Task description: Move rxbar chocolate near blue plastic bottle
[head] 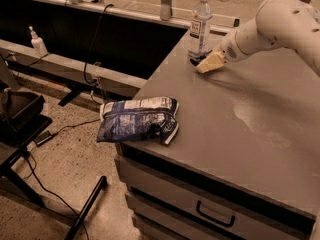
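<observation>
The blue plastic bottle (201, 26), clear with a white cap and a white-and-dark label, stands upright at the far left corner of the grey table (250, 119). My gripper (206, 65), a pale yellowish wedge on the white arm (270, 24), is low over the table just right of the bottle's foot. A small dark patch (193, 61) lies at the bottle's base by the gripper's tip. I cannot tell whether this is the rxbar chocolate; nothing else in view looks like it.
A large blue-and-white chip bag (137, 119) lies on the table's near left corner, hanging over the edge. Drawers (210, 214) are below the tabletop. A small white pump bottle (37, 41) stands on a ledge at the left. Cables and a black stand are on the floor.
</observation>
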